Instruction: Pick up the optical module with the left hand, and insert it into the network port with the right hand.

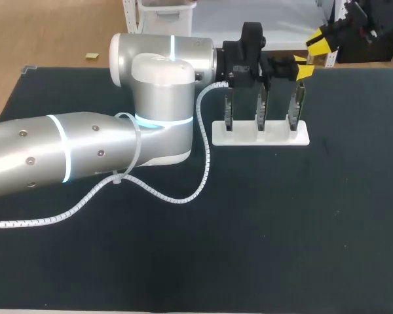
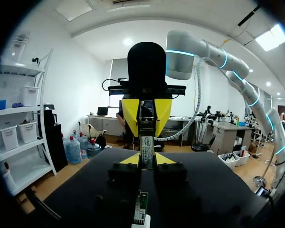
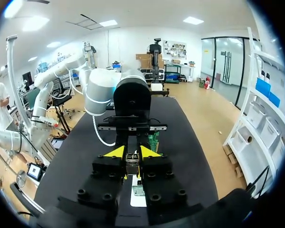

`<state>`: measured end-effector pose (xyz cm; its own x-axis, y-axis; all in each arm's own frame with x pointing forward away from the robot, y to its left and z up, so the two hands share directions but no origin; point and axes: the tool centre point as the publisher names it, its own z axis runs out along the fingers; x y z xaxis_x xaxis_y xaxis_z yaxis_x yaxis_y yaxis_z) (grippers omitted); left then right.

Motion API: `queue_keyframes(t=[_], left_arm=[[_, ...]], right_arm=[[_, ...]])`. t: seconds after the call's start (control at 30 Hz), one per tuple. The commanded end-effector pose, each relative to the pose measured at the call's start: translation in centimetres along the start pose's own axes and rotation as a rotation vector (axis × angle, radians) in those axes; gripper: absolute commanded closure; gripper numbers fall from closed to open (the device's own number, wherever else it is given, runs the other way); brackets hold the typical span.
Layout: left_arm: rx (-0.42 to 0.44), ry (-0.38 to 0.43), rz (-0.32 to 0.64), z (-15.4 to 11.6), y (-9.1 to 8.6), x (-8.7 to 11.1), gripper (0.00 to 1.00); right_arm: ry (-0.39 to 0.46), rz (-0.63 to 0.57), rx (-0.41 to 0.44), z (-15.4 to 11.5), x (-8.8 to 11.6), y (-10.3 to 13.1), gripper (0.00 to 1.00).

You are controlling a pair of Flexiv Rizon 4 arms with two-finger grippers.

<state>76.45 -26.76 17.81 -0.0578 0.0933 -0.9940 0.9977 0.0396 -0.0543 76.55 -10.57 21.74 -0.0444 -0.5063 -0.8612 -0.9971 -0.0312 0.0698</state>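
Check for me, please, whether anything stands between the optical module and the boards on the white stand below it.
Nothing visible does. The optical module is held between the left gripper and right gripper, above the white stand; only open air separates it from the upright boards there.

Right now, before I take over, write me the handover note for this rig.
Left gripper: shut on the module.
Right gripper: shut on the same module from the far end, facing the left one.
The module is held in the air over the white rack, which holds three upright boards.
Done: pickup; both grippers now hold the module.
Left to do: left lets go, right pushes the module into the port, which I cannot make out here.
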Motion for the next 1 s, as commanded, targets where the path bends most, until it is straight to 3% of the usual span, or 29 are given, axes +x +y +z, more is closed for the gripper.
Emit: queue_keyframes(t=[0.03, 0.5, 1.0], left_arm=[[0.006, 0.003, 0.0, 0.1, 0.2, -0.1, 0.0], [0.008, 0.015, -0.006, 0.1, 0.1, -0.1, 0.0], [0.029, 0.131, -0.027, -1.7, 0.2, 1.4, 0.0]], right_arm=[[0.001, -0.002, 0.008, 0.1, 0.0, 0.3, 1.0], [0.003, -0.01, 0.011, 0.0, 0.0, 0.4, 1.0], [0.001, -0.016, 0.019, -0.2, -0.1, 0.3, 1.0]])
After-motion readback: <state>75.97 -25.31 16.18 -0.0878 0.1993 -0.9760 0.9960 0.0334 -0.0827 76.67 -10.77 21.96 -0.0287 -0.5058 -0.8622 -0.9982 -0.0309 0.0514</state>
